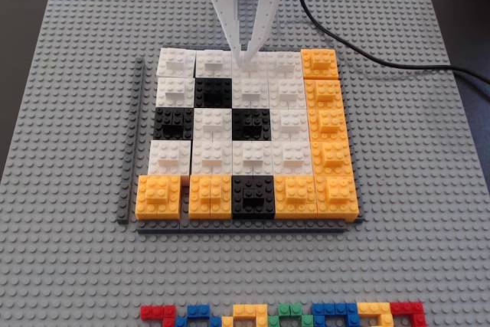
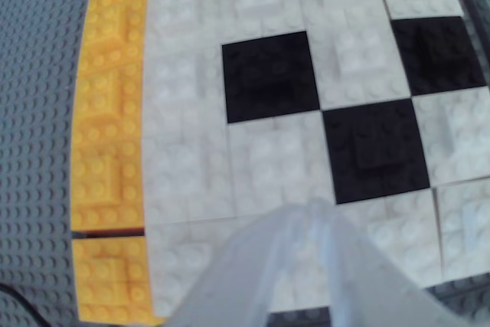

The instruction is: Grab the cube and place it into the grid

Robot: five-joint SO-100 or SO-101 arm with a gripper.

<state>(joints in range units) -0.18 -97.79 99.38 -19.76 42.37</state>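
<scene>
The cube (image 1: 251, 64) sits in the grid's (image 1: 246, 136) top row, upper centre of your fixed view; your gripper (image 1: 246, 57) touches its top. The fingers meet at the tip, holding nothing.

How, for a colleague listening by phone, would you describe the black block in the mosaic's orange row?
On the grey baseplate sits the five-by-five grid. In the fixed view, take its row nearest the multicoloured bricks. The black block sits mid-row, the only one there not orange.
</scene>
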